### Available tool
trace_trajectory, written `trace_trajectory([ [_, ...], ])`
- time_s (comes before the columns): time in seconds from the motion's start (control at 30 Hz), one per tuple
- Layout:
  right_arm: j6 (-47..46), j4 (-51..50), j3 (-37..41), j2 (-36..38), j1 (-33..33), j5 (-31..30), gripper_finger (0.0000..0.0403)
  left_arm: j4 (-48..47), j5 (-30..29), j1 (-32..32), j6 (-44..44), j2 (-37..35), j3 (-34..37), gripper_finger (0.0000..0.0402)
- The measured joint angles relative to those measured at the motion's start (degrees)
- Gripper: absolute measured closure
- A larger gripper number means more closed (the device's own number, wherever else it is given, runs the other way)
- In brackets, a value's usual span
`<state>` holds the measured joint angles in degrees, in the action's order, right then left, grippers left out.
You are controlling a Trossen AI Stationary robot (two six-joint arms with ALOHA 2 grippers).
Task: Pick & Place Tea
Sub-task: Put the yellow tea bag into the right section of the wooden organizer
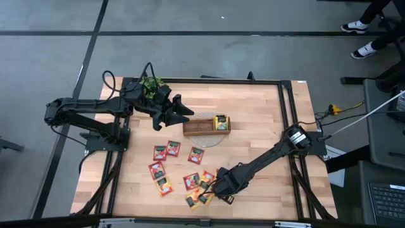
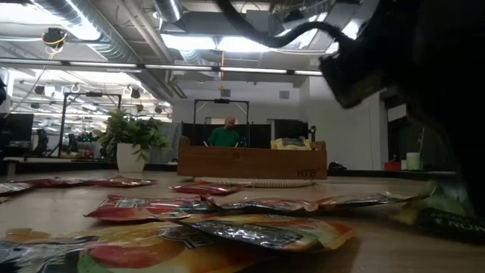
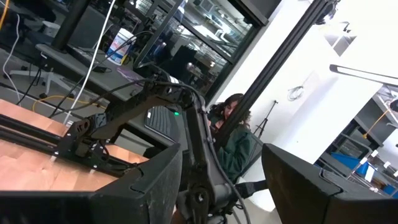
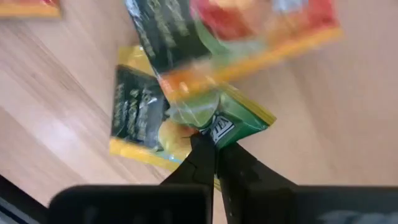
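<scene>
Crowding the pinched yellow-green sachet (image 4: 233,124) (overlapping): orange sachets (image 4: 249,37).

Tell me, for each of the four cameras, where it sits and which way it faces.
High view: above the table, looking straight down; both arms show, the left claw by the wooden tray, the right claw down among the tea sachets.
Low view: at tabletop height, looking level across sachets to the tray and plant; the right arm looms dark.
Left wrist view: looks past its open fingers into the room.
Right wrist view: looks down at a green sachet pinched by its shut claw.
High and low views share the tray.
</scene>
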<state>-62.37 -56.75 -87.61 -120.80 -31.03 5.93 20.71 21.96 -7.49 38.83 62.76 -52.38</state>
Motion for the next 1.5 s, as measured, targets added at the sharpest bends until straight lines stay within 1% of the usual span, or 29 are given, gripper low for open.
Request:
trace_trajectory([
  [0.1, 0.61, -4.13, -3.20, 1.08, -0.07, -1.20, 0.0382, 0.00, 0.00, 0.00, 0.00, 0.00, 0.00, 0.0186],
  [0.2, 1.40, -10.30, -7.10, 1.45, -0.17, -3.26, 0.0390, 0.00, -0.01, 0.00, -0.04, 0.00, 0.00, 0.0186],
  [0.3, 1.55, -16.95, -12.62, 1.49, -0.31, -6.07, 0.0395, 0.00, -0.02, 0.00, -0.10, 0.00, 0.00, 0.0186],
  [0.4, 1.15, -24.23, -18.74, 1.52, -0.33, -9.25, 0.0388, 0.02, -0.02, 0.00, -0.11, -0.02, 0.00, 0.0186],
  [0.57, -0.41, -32.56, -30.32, 1.56, -0.33, -16.26, 0.0391, 0.02, -0.44, 0.00, -0.35, -0.02, 0.00, 0.0186],
  [0.7, -0.09, -33.18, -38.23, 1.83, 0.07, -23.20, 0.0393, 0.23, -0.63, 0.00, -1.25, -0.02, 0.00, 0.0186],
  [0.77, -0.22, -33.12, -41.56, 2.16, 0.49, -27.21, 0.0391, 0.40, -1.80, 0.00, -1.28, -0.02, 0.00, 0.0186],
  [0.93, -0.25, -33.15, -47.24, 3.26, 2.34, -37.30, 0.0393, 0.48, -7.78, 1.30, -4.07, -0.02, 0.00, 0.0186],
  [1.03, -0.74, -33.35, -47.01, 5.34, 4.09, -41.22, 0.0393, 0.48, -11.96, 3.10, -6.58, -0.02, 0.00, 0.0186],
  [1.2, 1.66, -33.29, -47.04, 7.01, 7.69, -43.41, 0.0393, 0.43, -20.22, 6.41, -10.43, -0.02, 0.00, 0.0186],
  [1.33, 5.39, -33.27, -47.22, 7.22, 10.42, -43.88, 0.0393, -0.11, -27.07, 9.29, -13.70, -0.02, 0.00, 0.0186],
  [1.5, 8.87, -33.27, -47.23, 7.22, 13.34, -44.06, 0.0393, -3.14, -33.74, 12.56, -17.00, -0.02, -0.02, 0.0186],
])
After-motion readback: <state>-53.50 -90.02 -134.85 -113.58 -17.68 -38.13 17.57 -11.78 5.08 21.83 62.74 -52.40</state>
